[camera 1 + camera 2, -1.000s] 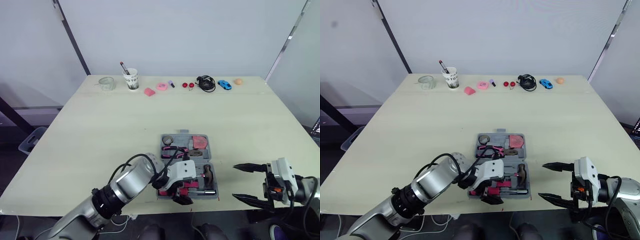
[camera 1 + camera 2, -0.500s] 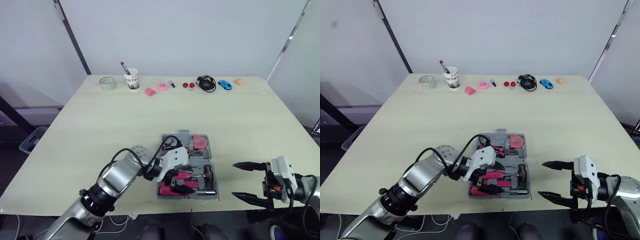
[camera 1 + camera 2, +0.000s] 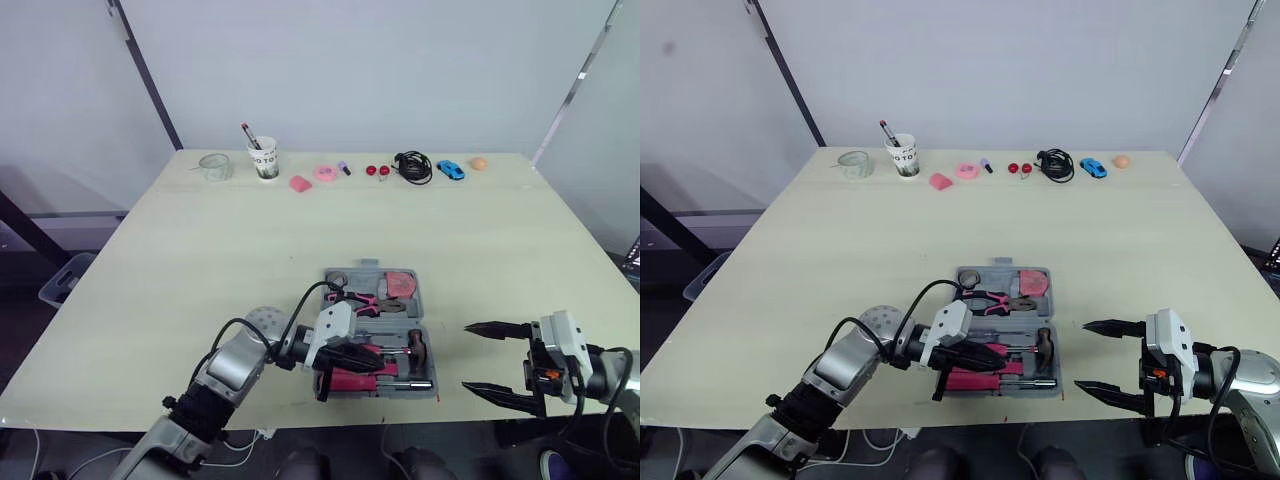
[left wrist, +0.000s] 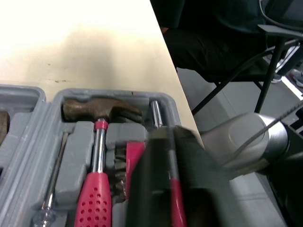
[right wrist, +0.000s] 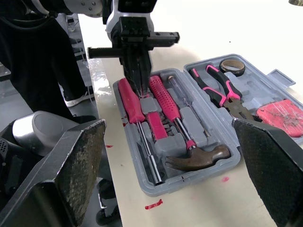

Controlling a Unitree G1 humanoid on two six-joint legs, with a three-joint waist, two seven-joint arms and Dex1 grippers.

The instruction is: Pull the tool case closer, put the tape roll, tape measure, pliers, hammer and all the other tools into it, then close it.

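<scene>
- Left eye view: the tool case [image 3: 378,330] lay open near the table's [image 3: 200,260] front edge, hinge running left to right.
- The left gripper [image 3: 350,356], fingers [image 5: 137,71] pressed together, hung over the near half's screwdrivers [image 5: 130,101].
- The right gripper [image 3: 497,360], spread wide, stood apart off the case's right side.

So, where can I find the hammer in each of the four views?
Left eye view: hammer in the case's near half, at its right end.
Right eye view: hammer in the same slot, near right corner.
Left wrist view: hammer, brown head against the case's outer wall.
Right wrist view: hammer, head at the case end nearest this gripper.
Shared landmark: the grey case.
</scene>
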